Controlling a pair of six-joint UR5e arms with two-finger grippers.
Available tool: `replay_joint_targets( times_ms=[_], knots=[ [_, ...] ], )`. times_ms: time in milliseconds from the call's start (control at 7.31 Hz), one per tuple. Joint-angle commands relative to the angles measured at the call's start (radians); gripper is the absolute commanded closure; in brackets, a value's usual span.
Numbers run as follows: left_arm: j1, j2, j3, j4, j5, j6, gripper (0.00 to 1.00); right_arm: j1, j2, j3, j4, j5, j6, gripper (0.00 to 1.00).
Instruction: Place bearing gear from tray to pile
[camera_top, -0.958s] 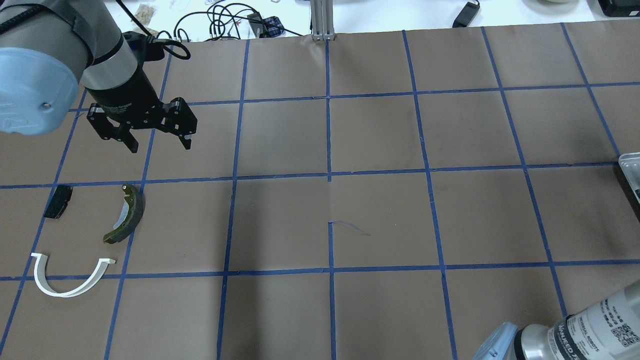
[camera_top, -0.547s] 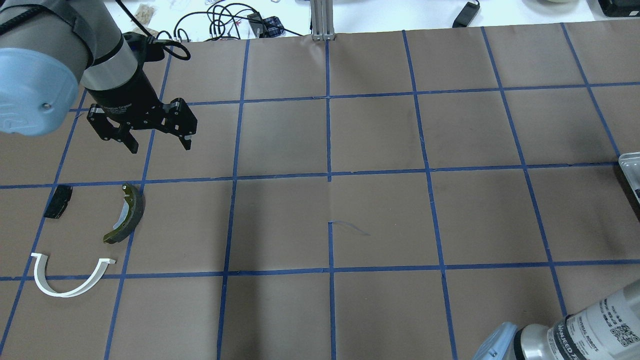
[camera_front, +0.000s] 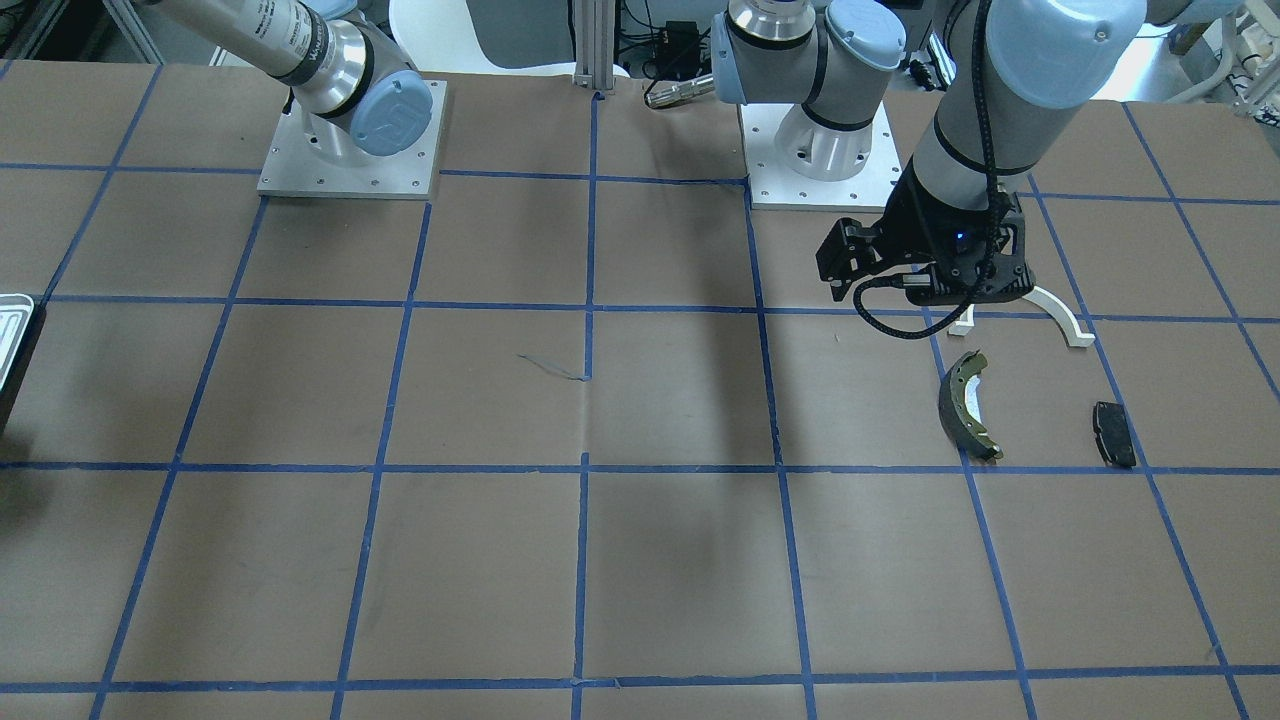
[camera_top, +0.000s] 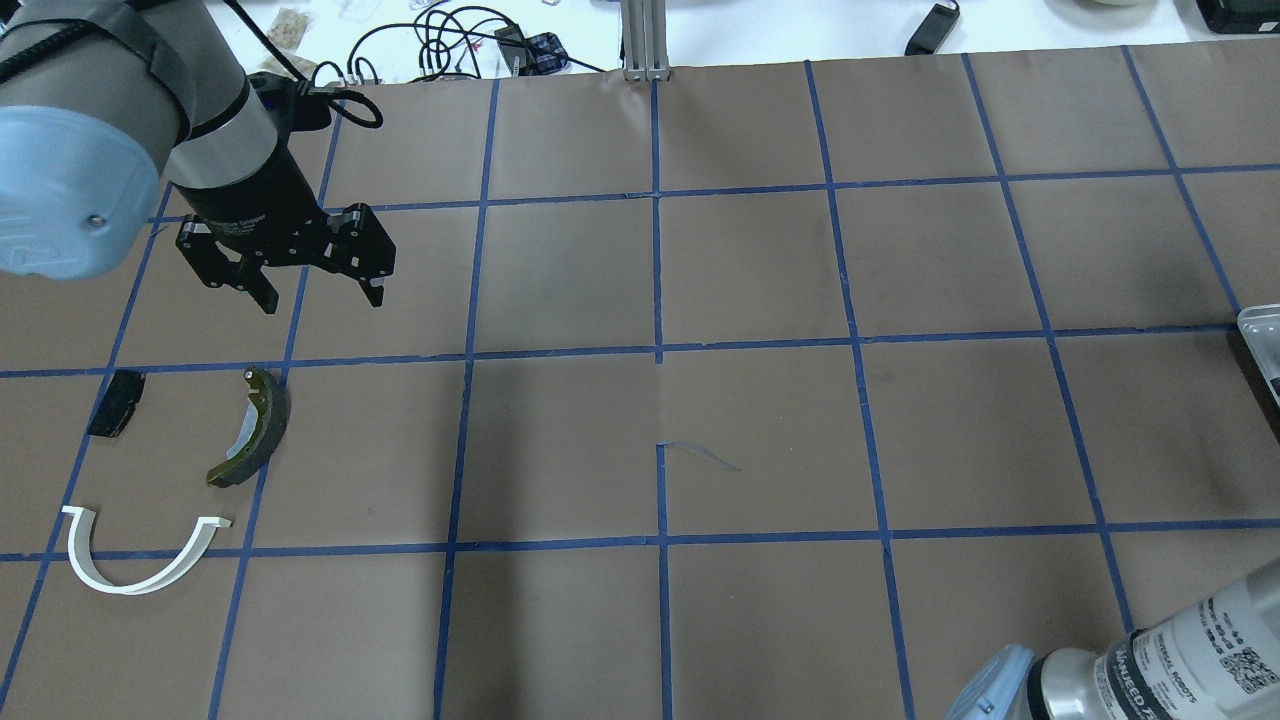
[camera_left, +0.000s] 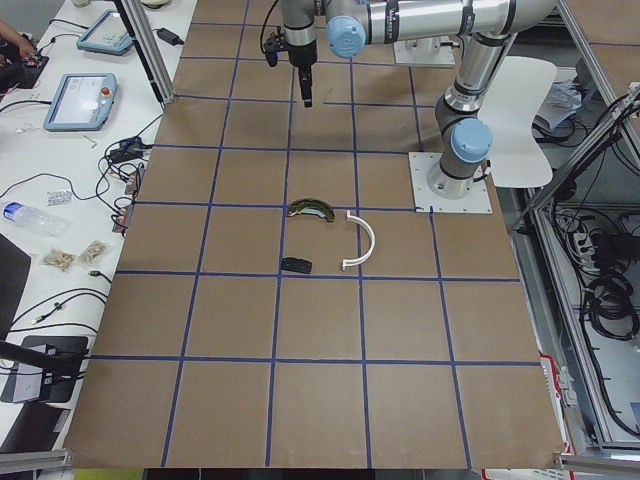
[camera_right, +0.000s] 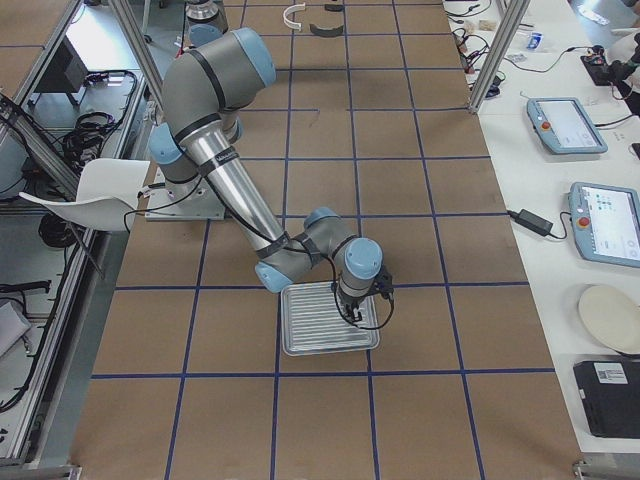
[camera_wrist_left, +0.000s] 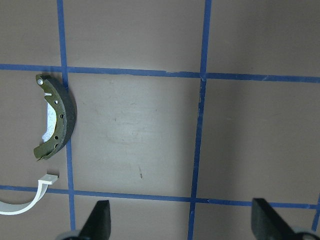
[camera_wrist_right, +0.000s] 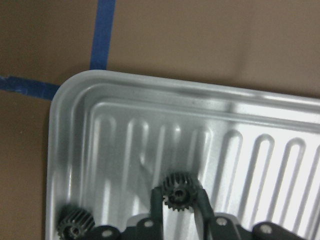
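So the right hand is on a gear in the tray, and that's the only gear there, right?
No, not the only one: the right wrist view shows a second gear in the tray corner, beside the gear in the right hand.

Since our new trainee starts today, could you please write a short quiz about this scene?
1. True or false: the left end effector holds the brake shoe.
2. How many gears lie in the tray, in the right wrist view? A one, B two, C four.
3. What is the right end effector closed around?
Key: 1 false, it is open and empty; 2 B; 3 a bearing gear.
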Motion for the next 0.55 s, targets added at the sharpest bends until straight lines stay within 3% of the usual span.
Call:
replay_joint_targets(
  times_ms=[0,274,411],
  knots=[
    [-0.002,0.001,-0.001,0.001,0.000,0.000,0.00,0.000,-0.002,-0.001,0.004,0.000,0.001,1.00],
    [-0.002,0.001,-0.003,0.001,0.000,0.000,0.00,0.011,-0.040,-0.001,0.012,0.000,0.032,1.00],
    [-0.002,0.000,-0.004,0.001,0.000,0.000,0.00,0.047,-0.116,0.008,0.053,-0.008,0.081,1.00]
  ],
)
